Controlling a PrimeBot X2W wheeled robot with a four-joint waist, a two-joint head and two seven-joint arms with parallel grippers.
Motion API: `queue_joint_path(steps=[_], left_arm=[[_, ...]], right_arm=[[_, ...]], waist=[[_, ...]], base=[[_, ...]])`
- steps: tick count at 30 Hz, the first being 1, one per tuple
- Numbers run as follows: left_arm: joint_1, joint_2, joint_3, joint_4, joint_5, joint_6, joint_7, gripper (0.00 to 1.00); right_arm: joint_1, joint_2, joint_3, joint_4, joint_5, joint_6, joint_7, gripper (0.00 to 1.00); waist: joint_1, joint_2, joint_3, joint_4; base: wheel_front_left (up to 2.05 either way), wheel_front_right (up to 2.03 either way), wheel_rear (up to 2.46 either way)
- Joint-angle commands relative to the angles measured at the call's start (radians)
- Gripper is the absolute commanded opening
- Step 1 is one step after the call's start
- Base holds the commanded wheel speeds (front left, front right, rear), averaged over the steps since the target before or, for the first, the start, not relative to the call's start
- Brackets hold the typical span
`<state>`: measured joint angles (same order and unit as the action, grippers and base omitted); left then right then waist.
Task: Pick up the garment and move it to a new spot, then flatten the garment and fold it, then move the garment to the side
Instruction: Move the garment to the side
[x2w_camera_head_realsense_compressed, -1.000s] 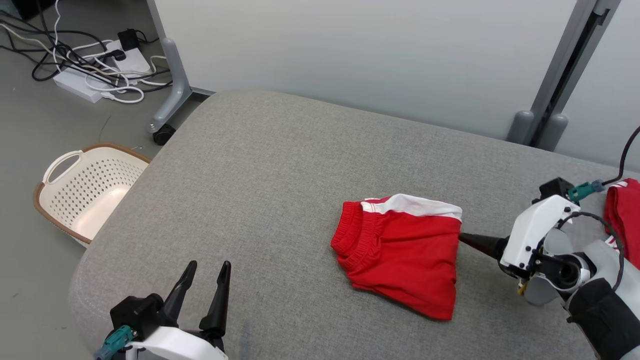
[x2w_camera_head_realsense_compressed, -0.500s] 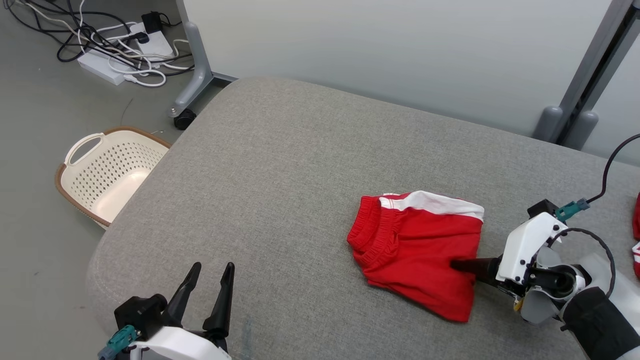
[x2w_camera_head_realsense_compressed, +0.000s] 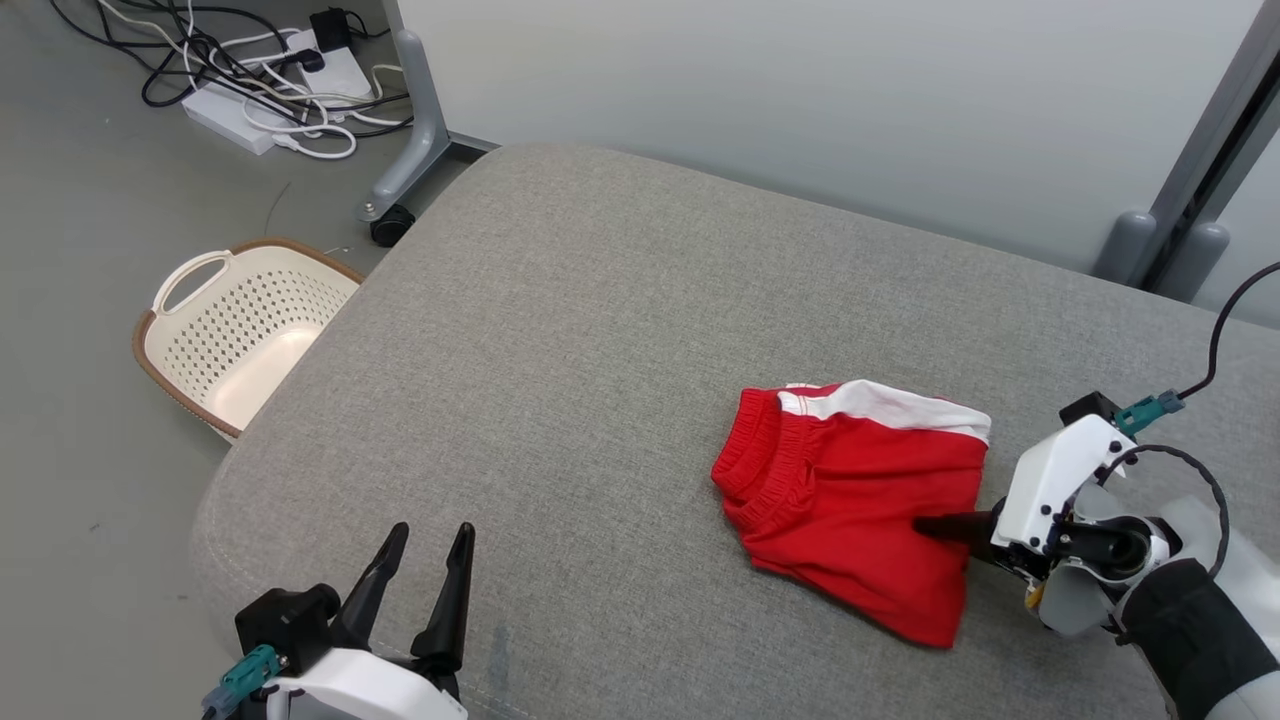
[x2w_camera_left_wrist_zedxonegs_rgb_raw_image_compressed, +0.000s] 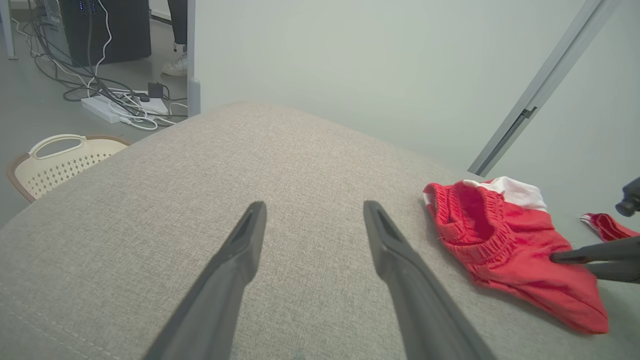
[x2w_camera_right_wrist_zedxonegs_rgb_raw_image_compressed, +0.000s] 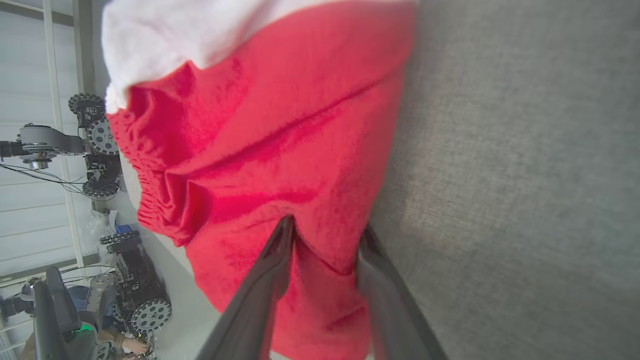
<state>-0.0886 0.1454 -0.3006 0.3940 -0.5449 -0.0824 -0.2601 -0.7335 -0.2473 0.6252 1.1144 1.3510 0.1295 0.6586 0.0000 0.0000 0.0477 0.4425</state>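
Red folded shorts (x2w_camera_head_realsense_compressed: 860, 490) — right pincer (x2w_camera_head_realsense_compressed: 922, 524) has slid over their edge, closing for the side move; gripped yet, I cannot tell.

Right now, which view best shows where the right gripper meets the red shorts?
Right wrist view: close up, the right gripper straddles a ridge of the red shorts with both fingers. Head view shows one dark fingertip over the fabric; left wrist view catches the tips from afar.

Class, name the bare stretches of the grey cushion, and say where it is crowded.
Free: the cushion stretch between the red shorts and the edge by the basket; the far strip along the wall. Crowded: the right side, where the right claw meets the shorts.
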Motion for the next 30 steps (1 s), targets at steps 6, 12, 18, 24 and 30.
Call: queue_joint_path(steps=[6, 12, 18, 24, 30], left_arm=[[-0.017, 0.004, 0.012, 0.008, 0.005, -0.005, -0.005, 1.00], [-0.020, 0.006, 0.018, 0.009, 0.009, -0.006, -0.005, 1.00], [-0.021, 0.001, 0.018, 0.006, 0.009, -0.010, -0.005, 1.00], [-0.032, -0.004, 0.024, 0.000, 0.015, -0.015, -0.005, 1.00], [-0.057, 0.001, 0.034, -0.007, 0.022, -0.021, -0.005, 1.00]], right_arm=[[0.006, 0.013, -0.005, -0.052, 0.014, 0.002, -0.031, 0.00], [0.012, 0.004, 0.010, -0.110, 0.006, 0.002, -0.032, 0.00], [-0.038, -0.070, 0.072, -0.211, -0.070, 0.002, -0.044, 0.00], [-0.104, -0.150, 0.117, -0.281, -0.126, 0.002, -0.029, 0.00], [-0.175, -0.237, 0.155, -0.358, -0.178, 0.002, -0.015, 0.00]], waist=[[0.0000, 0.0000, -0.004, -0.013], [0.0000, 0.0000, -0.012, -0.039], [0.0000, 0.0000, -0.008, -0.094], [0.0000, 0.0000, 0.023, -0.151], [0.0000, 0.0000, 0.068, -0.201]], base=[[0.00, 0.00, 0.00], [0.00, 0.00, 0.00], [0.00, 0.00, 0.00], [0.00, 0.00, 0.00], [0.00, 0.00, 0.00]])
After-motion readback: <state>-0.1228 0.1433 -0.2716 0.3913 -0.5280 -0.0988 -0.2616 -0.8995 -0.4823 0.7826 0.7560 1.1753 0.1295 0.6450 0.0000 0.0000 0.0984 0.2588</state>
